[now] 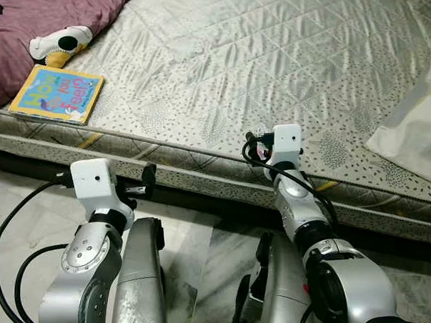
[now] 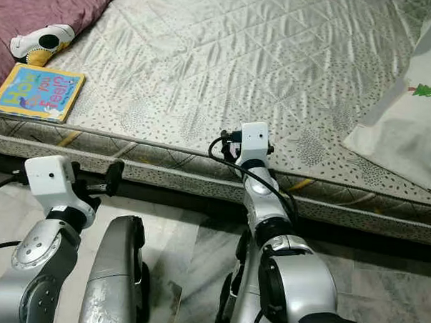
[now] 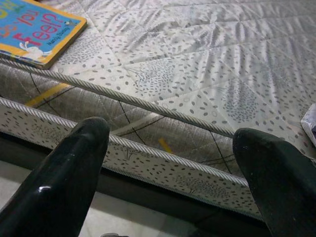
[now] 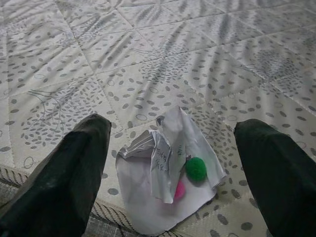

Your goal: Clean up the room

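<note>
A crumpled white paper (image 4: 160, 173) with a green ball (image 4: 196, 168) and a pink one (image 4: 178, 189) on it lies near the front edge of the quilted mattress (image 1: 227, 69). My right gripper (image 4: 173, 126) is open just in front of the paper, with one finger (image 4: 64, 177) on each side and not touching it. In the head views my right wrist (image 1: 286, 144) hides the paper. My left gripper (image 3: 170, 133) is open and empty, in front of the mattress side. A picture book (image 1: 57, 94) lies at the mattress's left edge, a black-and-white soft toy (image 1: 61, 43) behind it.
A purple blanket (image 1: 43, 18) covers the far left of the mattress. A white pillow (image 1: 417, 127) lies at the right. Below the mattress edge is a pale marble floor (image 1: 27, 210).
</note>
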